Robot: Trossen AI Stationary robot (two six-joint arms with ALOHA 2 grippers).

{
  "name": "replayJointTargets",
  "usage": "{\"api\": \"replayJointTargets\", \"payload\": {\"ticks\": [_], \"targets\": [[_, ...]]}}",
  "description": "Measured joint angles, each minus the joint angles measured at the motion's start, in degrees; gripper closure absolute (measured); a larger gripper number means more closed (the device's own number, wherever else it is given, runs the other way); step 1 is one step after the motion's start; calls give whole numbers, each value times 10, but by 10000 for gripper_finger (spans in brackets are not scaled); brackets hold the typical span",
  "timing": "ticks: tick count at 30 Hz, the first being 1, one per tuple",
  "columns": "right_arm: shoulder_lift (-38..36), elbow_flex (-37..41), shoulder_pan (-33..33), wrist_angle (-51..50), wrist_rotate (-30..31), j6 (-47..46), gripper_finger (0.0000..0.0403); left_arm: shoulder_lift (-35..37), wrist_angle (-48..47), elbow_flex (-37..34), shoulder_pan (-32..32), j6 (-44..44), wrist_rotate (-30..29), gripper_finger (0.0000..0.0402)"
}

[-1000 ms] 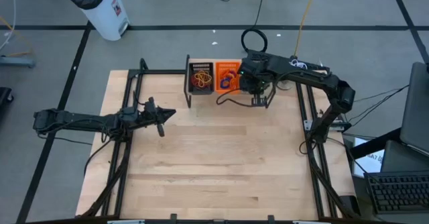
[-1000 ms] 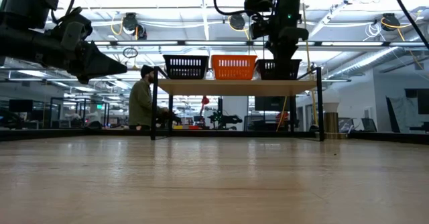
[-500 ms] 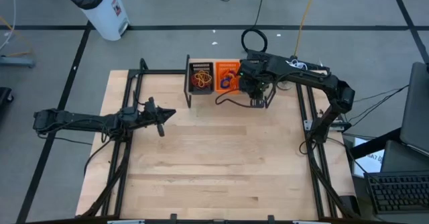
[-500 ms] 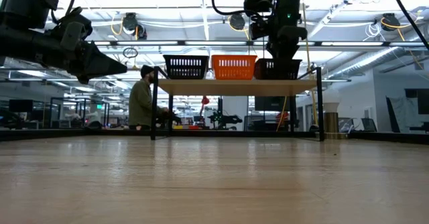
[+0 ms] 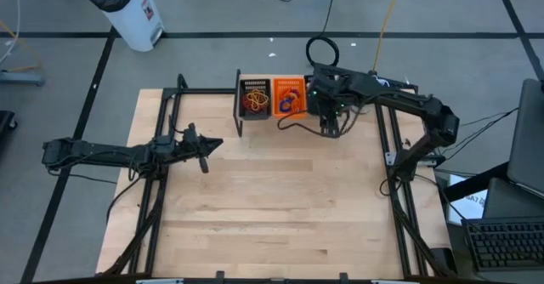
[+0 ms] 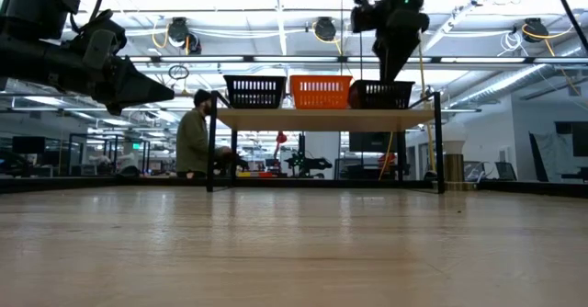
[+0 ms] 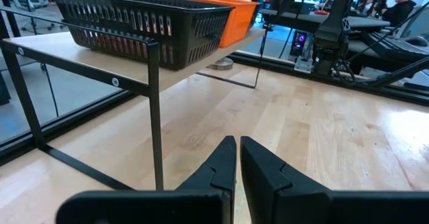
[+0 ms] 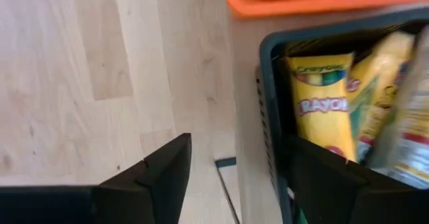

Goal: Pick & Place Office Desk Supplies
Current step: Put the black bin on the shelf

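1. the right gripper (image 8: 234, 177) is up over the small shelf at the far side of the table (image 5: 272, 224), right by the dark basket (image 8: 322, 117). its two fingers stand wide apart and there is nothing between them.
2. inside that dark basket lie yellow crayon packets (image 8: 322, 103) (you can read the word crayola on one).
3. next to it on the shelf sits the orange basket (image 5: 289, 95) with small blue and orange rings in it, and then the black basket (image 5: 255, 97) with red and orange rubber bands (image 5: 255, 102).
4. the left gripper (image 7: 236, 158) waits up over the left side of the table, well apart from the shelf. its fingers are pressed almost together and hold nothing.
5. the wood of the table shows no loose things on it in the view from above.
6. my guess at the step: a yellow packet is about to be taken from its basket, since the open fingers hang right at the basket's edge.
7. the next move, i think, is for the right arm to go down past the basket wall and take hold of a packet. it must not bump the shelf rail on the way.
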State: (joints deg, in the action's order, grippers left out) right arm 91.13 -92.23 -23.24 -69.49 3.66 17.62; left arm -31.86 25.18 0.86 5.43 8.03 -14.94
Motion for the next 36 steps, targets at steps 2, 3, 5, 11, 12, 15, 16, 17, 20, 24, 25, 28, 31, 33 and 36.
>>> {"api": "replayJointTargets", "payload": {"ticks": [2, 3, 5, 11, 12, 15, 16, 17, 20, 24, 25, 28, 31, 33, 36], "targets": [[-13, 0, 2, 9, 5, 1, 175, 0, 0, 0, 0, 0, 0, 378], [-21, 0, 2, 14, 6, 5, 175, 0, 0, 0, 0, 0, 0, 378], [-38, 0, 1, 24, 7, 12, 178, 0, 0, 0, 0, 1, 0, 378], [-66, 0, 1, 19, 8, 33, 192, 0, 0, 0, 0, 0, 0, 378], [-65, 0, 1, 16, 7, 34, 194, 0, 0, 0, 0, 0, 0, 378], [-61, 0, 1, 12, 7, 43, 203, 0, -1, 0, 0, -3, -1, 378], [-57, 0, 3, 16, 7, 48, 207, 0, 0, 0, 0, -3, -2, 378], [-53, 0, 4, 22, 7, 52, 211, 0, -1, 0, 0, -3, -2, 378], [-38, 0, 5, 39, 6, 60, 226, 0, -1, 0, 0, -3, -2, 378], [-20, 0, 2, 46, 8, 71, 248, 0, -1, 0, 0, -1, -1, 378], [-14, 0, 2, 49, 8, 72, 253, 0, -1, 0, 0, 0, -1, 378], [-1, 0, 0, 48, 8, 71, 268, 0, -1, 0, 0, 1, -1, 378], [11, 0, 0, 47, 10, 71, 283, 0, -1, 0, 0, 2, 0, 378], [20, 0, -3, 46, 19, 70, 293, 0, -1, 0, 0, 3, 0, 378], [30, 0, -4, 45, 38, 64, 313, 0, -2, 0, 0, 3, 1, 378]]}}
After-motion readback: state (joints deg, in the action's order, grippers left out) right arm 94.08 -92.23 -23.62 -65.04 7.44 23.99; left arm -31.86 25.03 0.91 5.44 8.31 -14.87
